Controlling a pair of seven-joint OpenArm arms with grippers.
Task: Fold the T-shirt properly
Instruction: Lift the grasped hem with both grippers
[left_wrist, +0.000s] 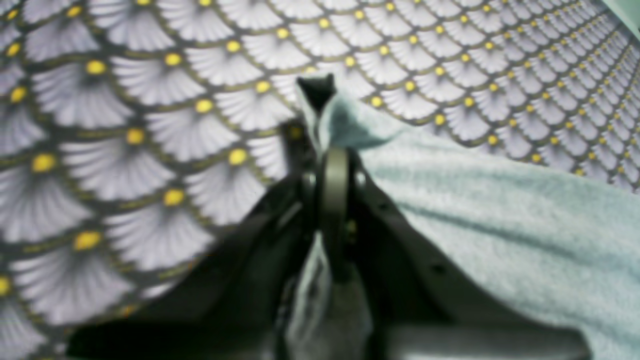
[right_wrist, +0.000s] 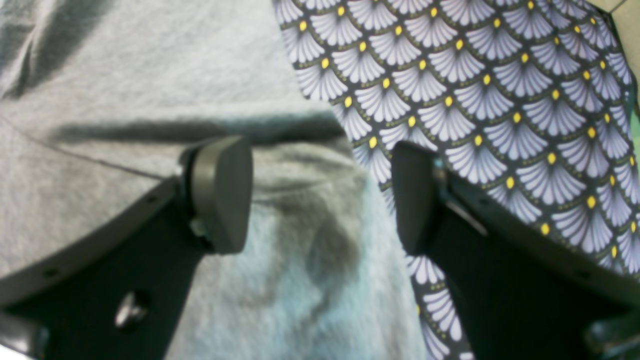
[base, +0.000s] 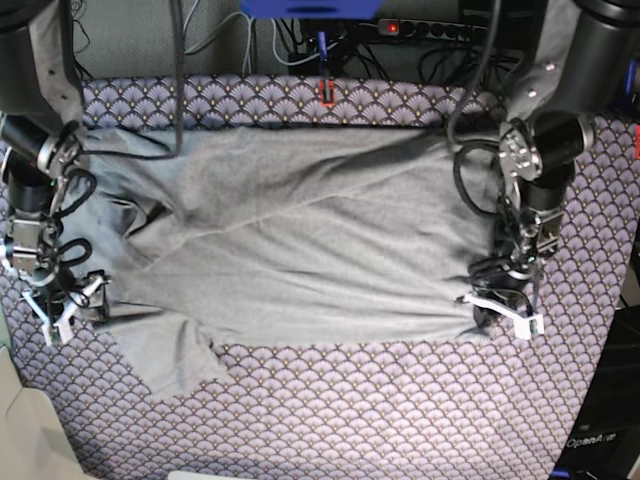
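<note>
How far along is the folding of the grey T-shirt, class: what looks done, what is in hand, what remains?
Done: the T-shirt lies mostly spread on the patterned cloth, with one diagonal crease but no tidy fold. In hand: the left gripper is shut on a pinch of its edge; the right gripper hangs open over another edge. Left: that second grasp and essentially all the folds.

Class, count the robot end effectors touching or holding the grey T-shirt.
1: the left end effector pinches the T-shirt hem; the right end effector, open, hovers over its opposite edge.

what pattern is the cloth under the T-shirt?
Purple fan-scale pattern with yellow dots on the cloth; clearest in the right wrist view.
</note>
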